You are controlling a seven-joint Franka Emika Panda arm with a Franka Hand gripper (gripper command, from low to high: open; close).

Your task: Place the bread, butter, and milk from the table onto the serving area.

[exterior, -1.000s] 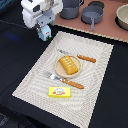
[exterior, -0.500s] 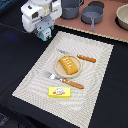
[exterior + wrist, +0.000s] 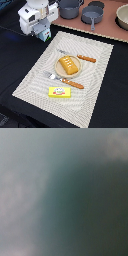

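My gripper hangs at the serving area's far corner on the exterior view's left. It is still closing on the light-blue milk, which shows between the fingers just off the mat's edge, over the black table. The bread lies on the round tan plate in the middle of the mat. The butter lies flat on the mat near its front edge. The wrist view is only a grey-green blur of something very close to the lens.
A fork and a knife with orange handles flank the plate. Behind the mat, the brownish-pink counter holds dark pots and a bowl.
The gripper has come down around the milk, which has stayed about where it stood by the mat's corner. Bread and butter have not moved.
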